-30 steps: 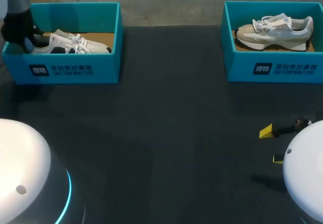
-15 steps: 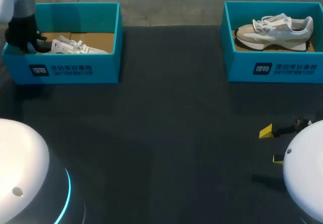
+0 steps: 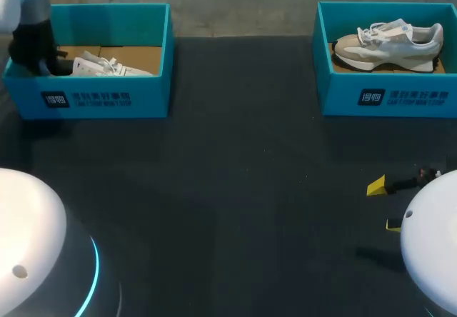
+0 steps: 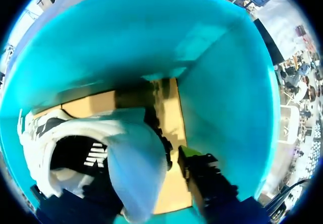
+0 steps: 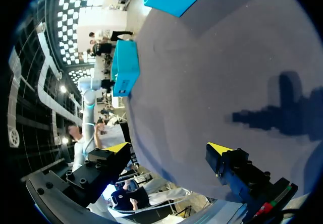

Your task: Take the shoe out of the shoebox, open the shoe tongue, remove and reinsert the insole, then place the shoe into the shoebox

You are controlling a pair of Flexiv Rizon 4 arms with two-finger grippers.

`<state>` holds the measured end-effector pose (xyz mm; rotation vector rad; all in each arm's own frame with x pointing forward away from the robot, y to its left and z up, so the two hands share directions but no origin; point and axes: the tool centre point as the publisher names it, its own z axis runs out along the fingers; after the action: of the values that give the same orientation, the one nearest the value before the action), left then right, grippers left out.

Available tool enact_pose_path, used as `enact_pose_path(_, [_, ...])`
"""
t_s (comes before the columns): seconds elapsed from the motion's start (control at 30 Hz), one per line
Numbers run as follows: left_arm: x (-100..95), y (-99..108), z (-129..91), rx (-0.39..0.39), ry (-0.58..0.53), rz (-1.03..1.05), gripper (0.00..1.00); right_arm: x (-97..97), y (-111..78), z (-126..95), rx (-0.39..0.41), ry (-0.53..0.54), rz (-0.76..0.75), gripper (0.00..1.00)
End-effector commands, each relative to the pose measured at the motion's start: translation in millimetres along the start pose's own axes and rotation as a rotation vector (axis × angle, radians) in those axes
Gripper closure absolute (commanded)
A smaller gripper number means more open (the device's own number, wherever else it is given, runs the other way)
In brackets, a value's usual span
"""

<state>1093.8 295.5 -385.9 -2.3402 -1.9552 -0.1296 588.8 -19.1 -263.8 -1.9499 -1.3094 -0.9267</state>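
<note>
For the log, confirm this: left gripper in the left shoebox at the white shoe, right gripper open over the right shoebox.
Wrong: the right gripper is open over bare table, short of the right shoebox; head view shows it. Rest stands.

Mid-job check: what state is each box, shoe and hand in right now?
left shoebox: open, no lid, white shoe inside.
white shoe: in the left shoebox, laced, left hand at its heel.
right shoebox: open, beige shoe inside.
beige shoe: in the right shoebox, laced, untouched.
left hand: inside the left shoebox; grip unclear.
right hand: open, empty, over the table.
</note>
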Motion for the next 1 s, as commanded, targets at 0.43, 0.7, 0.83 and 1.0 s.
enact_pose_path(0.43, [14.2,-4,-79,-0.131,-0.095,-0.047,0.0,0.9,-2.6,-1,-0.004,-0.003,0.0,0.0])
enact_pose_path(0.7, [8.4,-3,-107,-0.163,-0.132,-0.056,0.0,0.9,-2.6,-1,-0.004,-0.003,0.0,0.0])
enact_pose_path(0.83, [5.3,-6,-116,-0.166,-0.137,-0.059,0.0,0.9,-2.6,-1,-0.004,-0.003,0.0,0.0])
enact_pose_path(1.0, [2.7,-11,-128,-0.158,-0.131,-0.07,0.0,0.9,-2.6,-1,-0.004,-0.003,0.0,0.0])
